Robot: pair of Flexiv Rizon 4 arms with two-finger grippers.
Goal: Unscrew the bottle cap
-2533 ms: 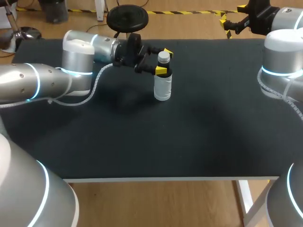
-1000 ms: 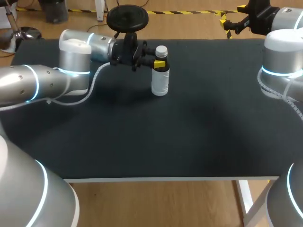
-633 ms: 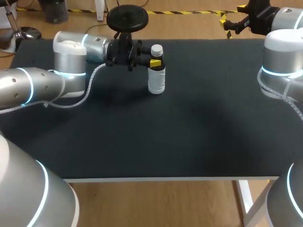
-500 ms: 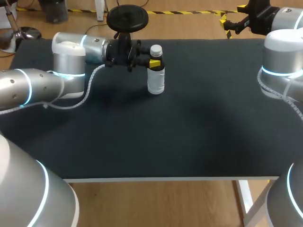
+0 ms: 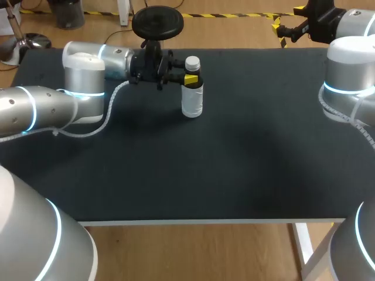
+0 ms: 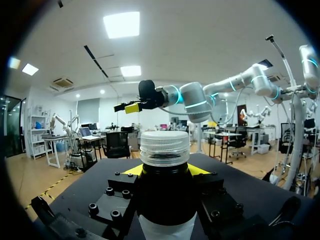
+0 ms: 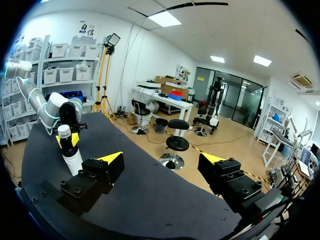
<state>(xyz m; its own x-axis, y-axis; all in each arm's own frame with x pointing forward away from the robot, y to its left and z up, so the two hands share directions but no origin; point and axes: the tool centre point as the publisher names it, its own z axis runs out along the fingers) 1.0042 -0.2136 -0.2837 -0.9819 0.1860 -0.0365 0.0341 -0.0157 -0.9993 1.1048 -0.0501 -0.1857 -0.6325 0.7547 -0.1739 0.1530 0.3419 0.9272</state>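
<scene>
Bottle: a dark bottle [image 5: 192, 100] with a white label, upright on the table [image 5: 234, 152], toward its far side and left of the middle. I cannot tell whether the base rests fully on the cloth or is just lifted.

Cap: the white ribbed cap [image 5: 192, 61] is on and looks fully seated. It is free on all sides, with nothing touching it.

Left gripper: the left gripper [image 5: 188, 79] comes in level from the left. Its yellow tips are closed on the neck from two sides, right under the cap.

Right gripper: the right gripper [image 7: 162, 160] hangs by the table's far right corner, well apart from the bottle. Its fingers are spread wide with nothing between them.

Step in hand: as I judge it, the left arm is bracing the bottle so the right arm can come over and turn the cap. No unscrewing has begun.

How to do it well: hold the neck firmly and the bottle upright, because a slack grip would let the whole bottle spin with the cap.

Approach: bring the right gripper straight down over the cap with the fingers open wider than it. Centre on it, then close on the ribbed side above the left tips.

Turning: turn about the bottle's own axis, without pushing sideways.

Risk: the cap sits just above the left tips, so a low grasp would knock them. The thin body may tilt if pushed off-centre.
</scene>
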